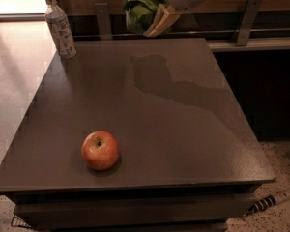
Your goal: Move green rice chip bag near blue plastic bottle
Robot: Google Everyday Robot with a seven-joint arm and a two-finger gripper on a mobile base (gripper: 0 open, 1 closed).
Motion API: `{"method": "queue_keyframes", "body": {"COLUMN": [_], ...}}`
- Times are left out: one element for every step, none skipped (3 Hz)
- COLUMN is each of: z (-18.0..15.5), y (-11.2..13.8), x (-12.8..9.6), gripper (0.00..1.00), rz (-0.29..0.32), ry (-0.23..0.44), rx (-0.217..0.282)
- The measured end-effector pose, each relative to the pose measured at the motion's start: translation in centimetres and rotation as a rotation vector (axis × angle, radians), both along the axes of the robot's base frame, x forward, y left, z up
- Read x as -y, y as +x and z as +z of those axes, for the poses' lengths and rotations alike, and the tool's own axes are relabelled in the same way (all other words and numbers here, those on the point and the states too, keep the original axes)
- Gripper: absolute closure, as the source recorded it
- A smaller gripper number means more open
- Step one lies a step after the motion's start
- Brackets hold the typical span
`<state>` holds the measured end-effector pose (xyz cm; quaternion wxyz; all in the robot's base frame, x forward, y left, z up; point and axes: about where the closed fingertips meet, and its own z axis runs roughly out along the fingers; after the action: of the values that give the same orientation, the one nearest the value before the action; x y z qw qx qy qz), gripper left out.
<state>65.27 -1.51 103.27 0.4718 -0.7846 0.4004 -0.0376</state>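
The green rice chip bag (pixel 139 11) is crumpled and held in the air above the table's far edge, near the top middle of the camera view. My gripper (pixel 152 8) is shut on it, its cream fingers (pixel 160 22) on the bag's right side. The blue plastic bottle (pixel 59 28), clear with a white cap and pale label, stands upright at the table's far left corner, well left of the bag. The bag's top is cut off by the frame edge.
A red apple (pixel 100 150) sits near the front left of the dark table (pixel 193 139). A rail with metal brackets (pixel 246 16) runs behind the table. The arm's shadow (pixel 159 79) falls on the table's far middle.
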Motion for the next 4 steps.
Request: {"method": "queue_keyframes", "body": {"z": [-2.6,-5.0,-7.4,-9.5], "y": [3.2,5.4,8.0,10.5], "x": [-5.4,-7.8,-9.3,-11.3], "gripper": [1.00,1.00,1.00,1.00], "rz": [0.037,0.048,0.061,0.086], "ry": [-0.101,-0.172,-0.218,-0.214], "rx": [0.043,0.061,0.070,0.072]}}
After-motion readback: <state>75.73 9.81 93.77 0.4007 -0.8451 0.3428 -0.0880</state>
